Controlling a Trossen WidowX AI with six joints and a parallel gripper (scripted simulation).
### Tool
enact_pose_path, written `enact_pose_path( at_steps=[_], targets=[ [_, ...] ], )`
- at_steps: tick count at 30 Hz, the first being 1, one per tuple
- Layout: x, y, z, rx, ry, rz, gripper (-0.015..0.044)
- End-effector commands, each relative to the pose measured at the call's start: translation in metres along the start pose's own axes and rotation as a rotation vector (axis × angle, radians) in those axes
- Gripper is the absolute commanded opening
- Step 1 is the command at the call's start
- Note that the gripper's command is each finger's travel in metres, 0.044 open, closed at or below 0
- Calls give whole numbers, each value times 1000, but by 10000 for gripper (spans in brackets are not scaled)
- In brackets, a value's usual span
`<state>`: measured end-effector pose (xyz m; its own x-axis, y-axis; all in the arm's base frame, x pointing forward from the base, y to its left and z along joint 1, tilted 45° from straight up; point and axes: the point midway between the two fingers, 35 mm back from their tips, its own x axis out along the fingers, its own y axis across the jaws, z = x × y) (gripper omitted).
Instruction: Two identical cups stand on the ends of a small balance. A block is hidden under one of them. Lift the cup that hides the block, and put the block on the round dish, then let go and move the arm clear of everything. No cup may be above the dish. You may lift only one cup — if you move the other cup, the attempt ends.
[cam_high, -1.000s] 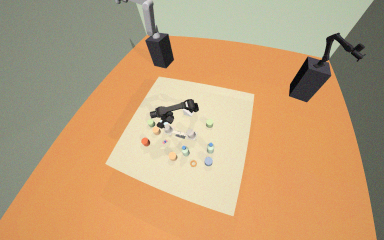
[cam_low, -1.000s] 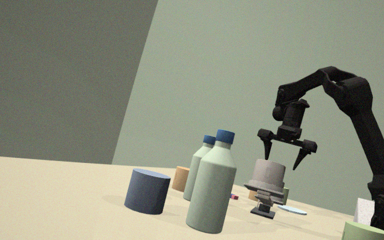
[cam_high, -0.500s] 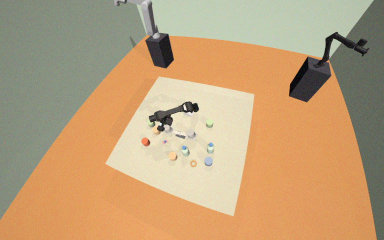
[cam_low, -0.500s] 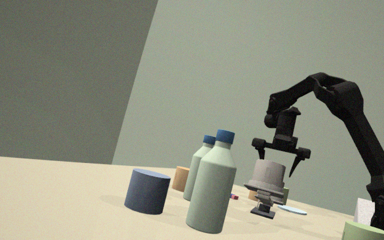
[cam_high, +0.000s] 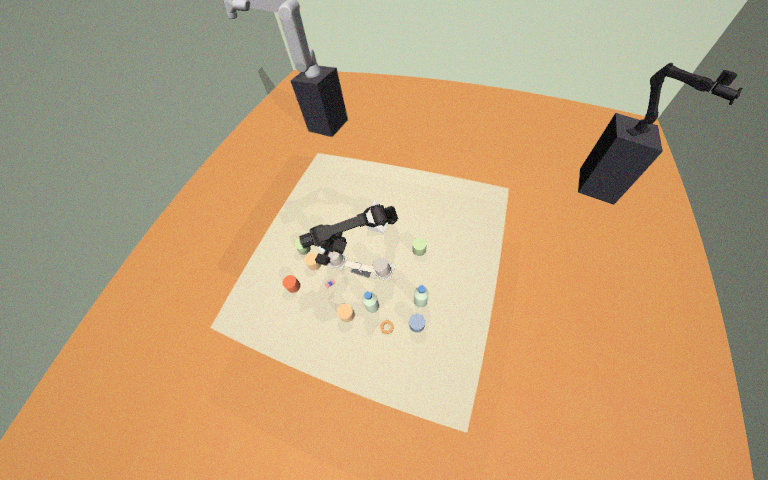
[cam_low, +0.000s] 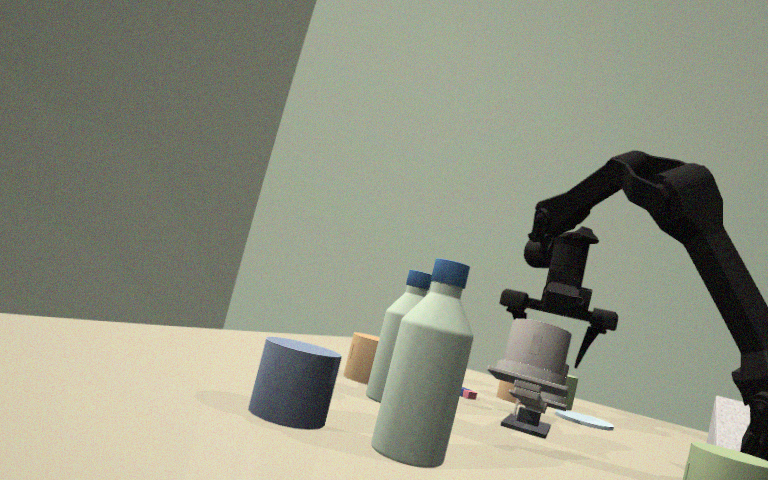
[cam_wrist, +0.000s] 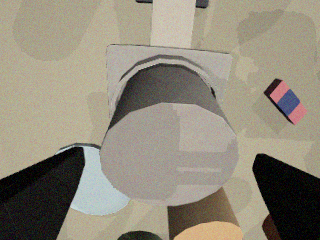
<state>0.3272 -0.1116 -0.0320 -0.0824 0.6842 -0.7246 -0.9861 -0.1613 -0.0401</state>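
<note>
My gripper (cam_high: 331, 254) (cam_wrist: 172, 159) is open and points down around the far cup (cam_high: 336, 259) (cam_wrist: 145, 160), one finger on each side with gaps; no contact shows. This grey cup stands upside down on one end plate (cam_wrist: 118, 62) of the balance (cam_high: 352, 264) (cam_wrist: 172, 27). The identical near cup (cam_high: 381, 266) (cam_low: 538, 342) stands on the other end. In the exterior view the far end's plate edge (cam_low: 557, 400) appears lower than the near plate. No hidden block shows. The light blue round dish (cam_high: 322, 249) (cam_low: 584, 419) (cam_wrist: 102, 187) lies beside the far cup, partly behind a finger.
A pink and blue piece (cam_high: 330, 283) (cam_wrist: 288, 102) lies beside the balance. An orange cylinder (cam_high: 312, 260) (cam_wrist: 210, 231) stands near the far cup, with a green one (cam_high: 302, 245) beyond. A red cylinder (cam_high: 291, 283), two bottles (cam_high: 370, 303) (cam_high: 420, 297) and a ring (cam_high: 386, 332) stand or lie around.
</note>
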Motion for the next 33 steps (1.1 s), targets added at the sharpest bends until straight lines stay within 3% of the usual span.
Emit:
enact_pose_path(
  at_steps=[1, 26, 29, 33],
  targets=[
    [7, 0, 1, 5, -5, 0, 440],
    [44, 1, 3, 5, -7, -1, 440],
    [44, 1, 3, 5, -7, -1, 361],
    [44, 1, 3, 5, -7, -1, 335]
  ],
)
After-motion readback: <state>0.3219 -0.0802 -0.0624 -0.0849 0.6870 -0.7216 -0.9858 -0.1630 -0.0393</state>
